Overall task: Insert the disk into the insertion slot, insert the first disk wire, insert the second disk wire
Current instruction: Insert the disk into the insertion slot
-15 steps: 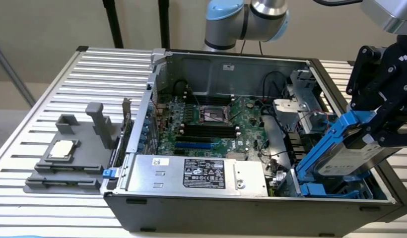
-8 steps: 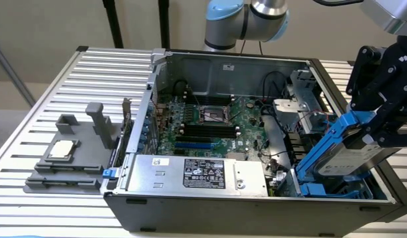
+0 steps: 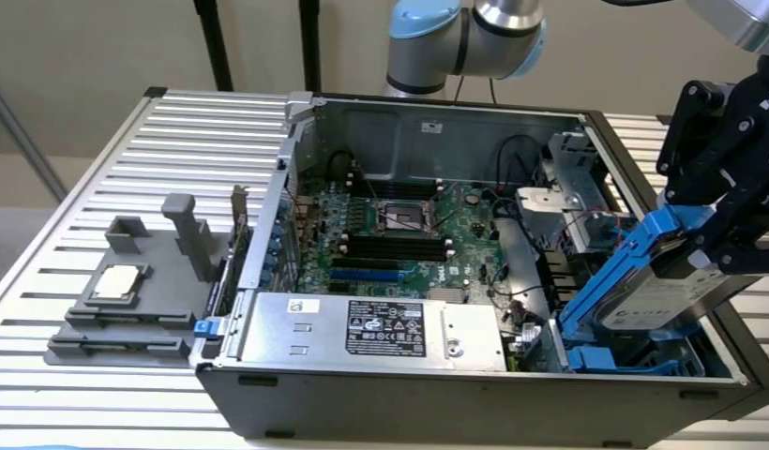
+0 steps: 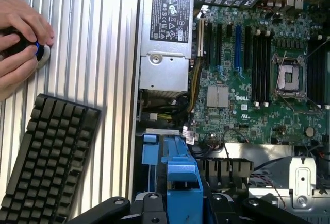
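Observation:
The disk [image 3: 666, 300], a silver-grey drive with a white label in a bright blue carrier, hangs tilted at the exterior view's right, over the open computer case. My black gripper [image 3: 722, 234] is shut on its upper end. The disk's lower end dips toward the insertion slot [image 3: 610, 361], a cage with blue rails in the case's near right corner; whether they touch I cannot tell. In the wrist view the blue carrier [image 4: 180, 177] sits between my gripper's black fingers [image 4: 149, 206], with a blue rail of the slot [image 4: 149, 154] just beyond. The disk wires cannot be picked out.
A silver box with a black label [image 3: 372, 328] fills the case's front. The green motherboard [image 3: 398, 234] lies behind it, with cables [image 3: 535, 281] beside the slot. A grey fixture [image 3: 122, 291] stands on the ribbed table. A person's hands [image 4: 18, 38] and a black keyboard [image 4: 46, 162] lie nearby.

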